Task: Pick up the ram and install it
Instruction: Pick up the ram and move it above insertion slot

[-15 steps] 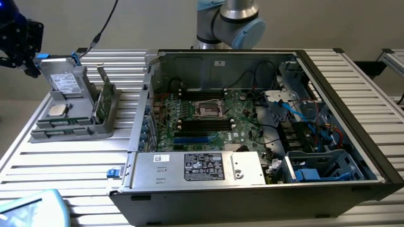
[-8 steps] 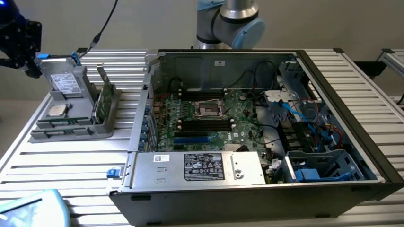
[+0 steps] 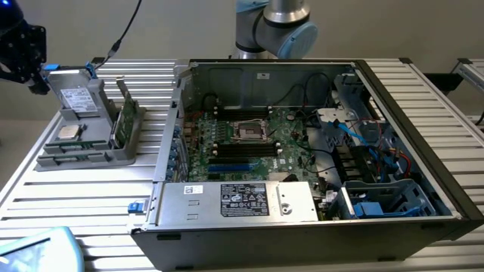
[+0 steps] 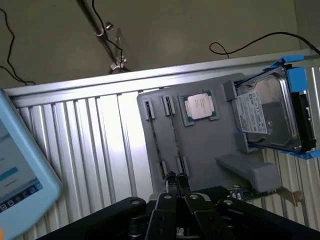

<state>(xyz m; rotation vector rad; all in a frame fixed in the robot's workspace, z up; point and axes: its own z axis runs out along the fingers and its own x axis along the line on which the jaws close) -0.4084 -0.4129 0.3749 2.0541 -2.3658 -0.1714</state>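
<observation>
Ram (image 3: pixel 76 148) on edge, lengthwise in tray (image 3: pixel 90 161)

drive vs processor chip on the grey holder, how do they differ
The drive is much bigger than the chip. The drive is propped up at a tilt, while the chip lies flat in a recess. The drive is oblong with blue handles and a white label; the chip is square and silver. Both sit on the same grey holder.
</observation>
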